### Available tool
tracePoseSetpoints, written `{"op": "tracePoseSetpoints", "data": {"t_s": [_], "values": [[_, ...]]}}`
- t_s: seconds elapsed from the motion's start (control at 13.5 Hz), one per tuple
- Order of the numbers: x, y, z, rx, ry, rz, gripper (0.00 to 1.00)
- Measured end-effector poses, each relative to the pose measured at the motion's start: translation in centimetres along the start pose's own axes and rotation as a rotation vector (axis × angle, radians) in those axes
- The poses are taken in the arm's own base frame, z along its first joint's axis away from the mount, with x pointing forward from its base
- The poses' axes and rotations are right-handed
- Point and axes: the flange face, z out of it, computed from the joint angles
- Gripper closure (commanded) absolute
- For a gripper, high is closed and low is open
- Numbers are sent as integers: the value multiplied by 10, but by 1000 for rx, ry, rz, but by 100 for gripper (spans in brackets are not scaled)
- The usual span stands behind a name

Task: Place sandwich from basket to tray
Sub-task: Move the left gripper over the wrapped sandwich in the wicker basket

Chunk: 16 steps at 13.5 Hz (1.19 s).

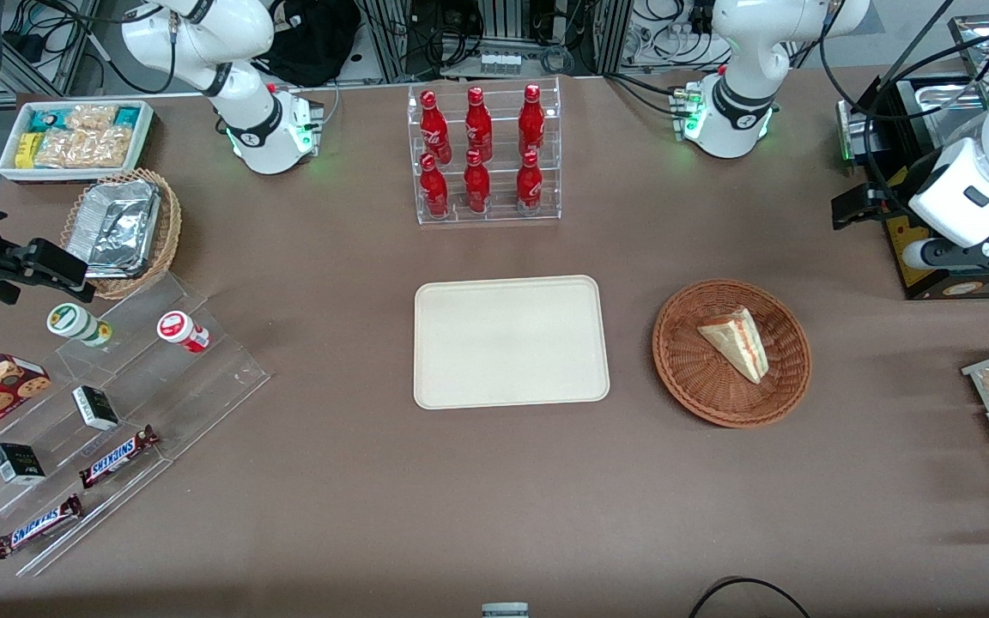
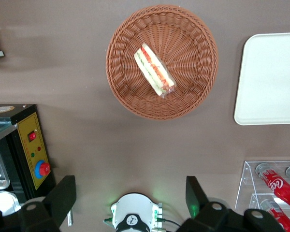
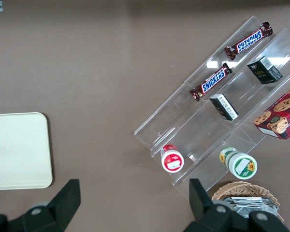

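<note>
1 sandwich [image 1: 737,342] in basket [image 1: 692,378]; gripper [image 2: 130,195] apart

A triangular pale-bread sandwich [image 1: 736,342] with red, orange and green filling lies in the round reddish-brown wicker basket [image 1: 690,371]. Beside it on the table sits the flat cream rectangular tray [image 1: 511,341], bare. The left gripper [image 2: 130,198] hangs high above the table, fingers spread.

A black box with a yellow button panel [image 2: 33,154] stands just beside the gripper [image 2: 128,193], whose fingers are spread. A clear rack of red bottles [image 1: 483,154] stands near it. Candy bars [image 1: 117,455] lie well apart from it, toward the parked arm's end of the tabletop [image 1: 494,515].
</note>
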Motion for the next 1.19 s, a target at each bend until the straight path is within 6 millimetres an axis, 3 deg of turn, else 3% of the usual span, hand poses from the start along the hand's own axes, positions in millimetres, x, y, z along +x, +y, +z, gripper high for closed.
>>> {"op": "tracePoseSetpoints", "data": {"t_s": [0.3,0.44,0.81,1.19], "values": [[3,3,3,1,0,5,0],[11,3,20,6,-28,6,0],[44,15,99,8,-46,24,0],[56,23,190,5,23,38,0]]}}
